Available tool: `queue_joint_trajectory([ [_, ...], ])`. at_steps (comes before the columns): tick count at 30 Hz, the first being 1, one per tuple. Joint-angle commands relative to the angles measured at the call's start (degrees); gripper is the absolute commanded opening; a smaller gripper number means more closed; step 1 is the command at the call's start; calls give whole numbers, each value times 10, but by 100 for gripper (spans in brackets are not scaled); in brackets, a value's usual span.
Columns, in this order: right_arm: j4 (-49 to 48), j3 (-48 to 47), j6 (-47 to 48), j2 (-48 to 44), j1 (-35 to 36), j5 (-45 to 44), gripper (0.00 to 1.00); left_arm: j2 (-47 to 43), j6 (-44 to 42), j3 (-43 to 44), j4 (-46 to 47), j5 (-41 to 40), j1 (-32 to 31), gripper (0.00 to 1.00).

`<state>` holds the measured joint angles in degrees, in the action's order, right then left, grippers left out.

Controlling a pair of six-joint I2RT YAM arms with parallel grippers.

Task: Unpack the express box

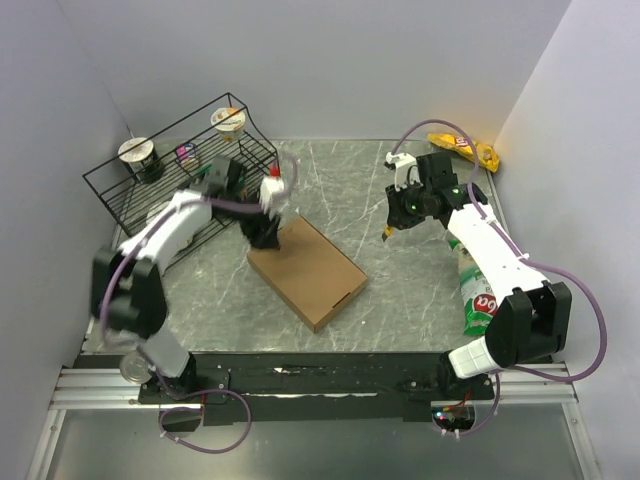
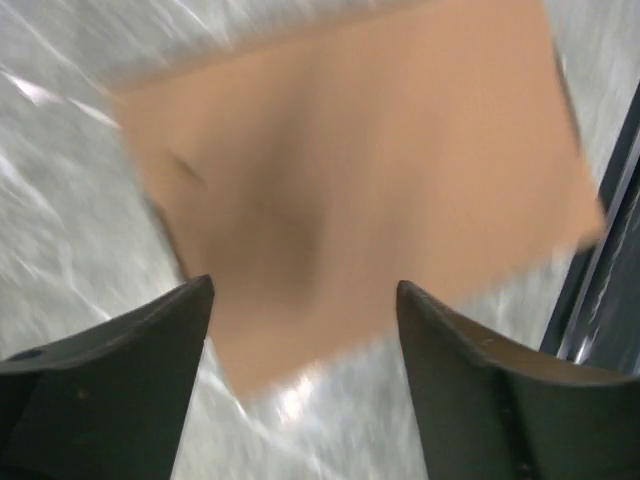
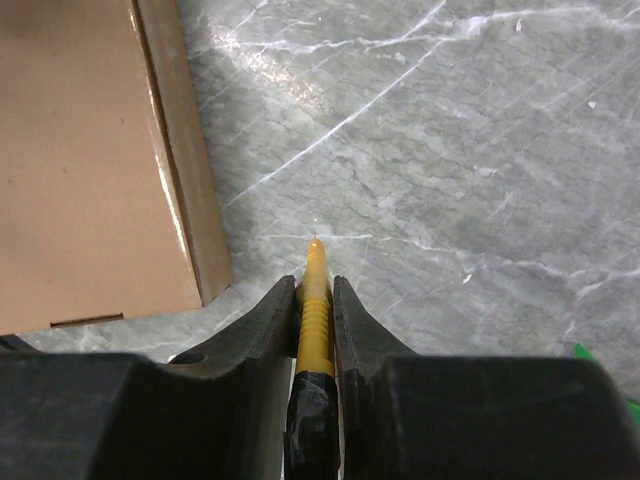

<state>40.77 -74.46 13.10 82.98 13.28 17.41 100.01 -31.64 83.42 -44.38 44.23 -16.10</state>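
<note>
Closed express box (image 1: 307, 272) flat on the tabletop (image 1: 370, 190), central, lying skewed, lid unbroken. Left claw (image 1: 265, 235) above the box's far corner, spread wide, holding nothing; wrist view blurred, brown lid beneath both fingers. Right claw (image 3: 315, 290) clamped tight on a yellow cutter (image 3: 314, 312), tip forward and down over bare marble, near the box's corner, apart from the cardboard. Likely step: slitting the seal. Seam or tape not discernible from these views. To do it well: first press the left claw down on the far corner to pin the box against sliding. Then bring the cutter tip to the lid's edge seam at a shallow angle and draw lightly along it, away from the left claw. Keep the cut shallow to spare the contents. Risks: box skating on smooth marble, tip skipping off the cardboard.
</note>
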Motion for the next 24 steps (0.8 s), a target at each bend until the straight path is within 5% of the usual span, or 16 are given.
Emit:
queue_joint_trajectory([
  [1, -9, -35, -4, -2, -4, 4, 0, -139, -151, -148, 72, -131, -44, 87],
  [3, -1, -41, -4, -1, -4, 5, 0, -159, -115, -176, 112, -200, -67, 87],
  [6, 3, -46, -1, -4, -4, 5, 0, -135, 51, -143, 118, -281, -69, 83],
  [7, 3, -47, -3, -4, -4, 5, 0, -126, 171, -134, 117, -306, -65, 83],
  [13, 10, -68, -4, 0, -4, 10, 0, -137, 488, -138, 75, -253, 12, 78],
  [18, 23, -87, 0, 11, -4, 10, 0, -157, 606, -189, 85, -203, 11, 80],
  [24, 29, -86, -8, 18, -4, 15, 0, -110, 641, -228, 127, -151, 10, 79],
])
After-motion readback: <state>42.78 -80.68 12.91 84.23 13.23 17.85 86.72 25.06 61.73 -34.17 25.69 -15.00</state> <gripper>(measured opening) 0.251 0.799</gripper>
